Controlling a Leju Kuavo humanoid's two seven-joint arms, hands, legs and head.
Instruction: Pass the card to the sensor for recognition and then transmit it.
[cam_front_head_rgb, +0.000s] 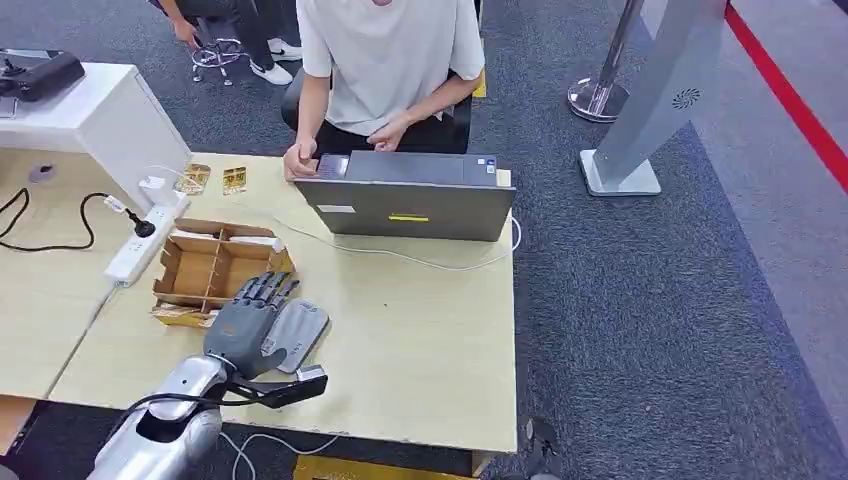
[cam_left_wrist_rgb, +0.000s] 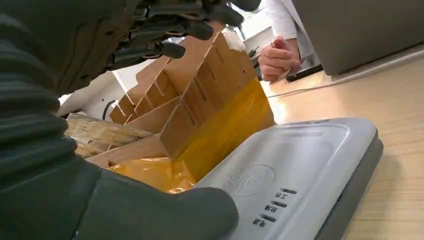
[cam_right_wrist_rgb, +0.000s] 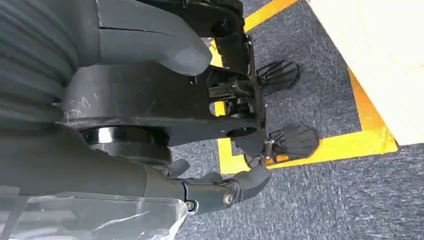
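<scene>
Cardboard, brown and slotted into small compartments, forms the open divider box (cam_front_head_rgb: 210, 268) near the left edge of the pale wooden table (cam_front_head_rgb: 420, 350), just beside a white power strip (cam_front_head_rgb: 140, 245). Two small gold-printed cards (cam_front_head_rgb: 212, 180) lie flat past it, near the table's far edge. The left hand (cam_front_head_rgb: 250, 315), grey with darker fingers, hovers over the box's near corner with its fingers stretched out and apart, holding nothing. Directly beside it sits the sensor (cam_front_head_rgb: 295, 335), a flat grey plastic pad with rounded corners; the left wrist view shows its smooth matte top with an embossed round mark and small printed labels (cam_left_wrist_rgb: 300, 170), touching glossy yellow wrapping at the box's base. Further right stands a grey laptop (cam_front_head_rgb: 410, 205), a thin white cable curving beside it, a person's hand (cam_front_head_rgb: 300, 160) on its keyboard edge. The right hand (cam_right_wrist_rgb: 220, 192) hangs over dark carpet, fingers extended; whether it holds anything cannot be told.
</scene>
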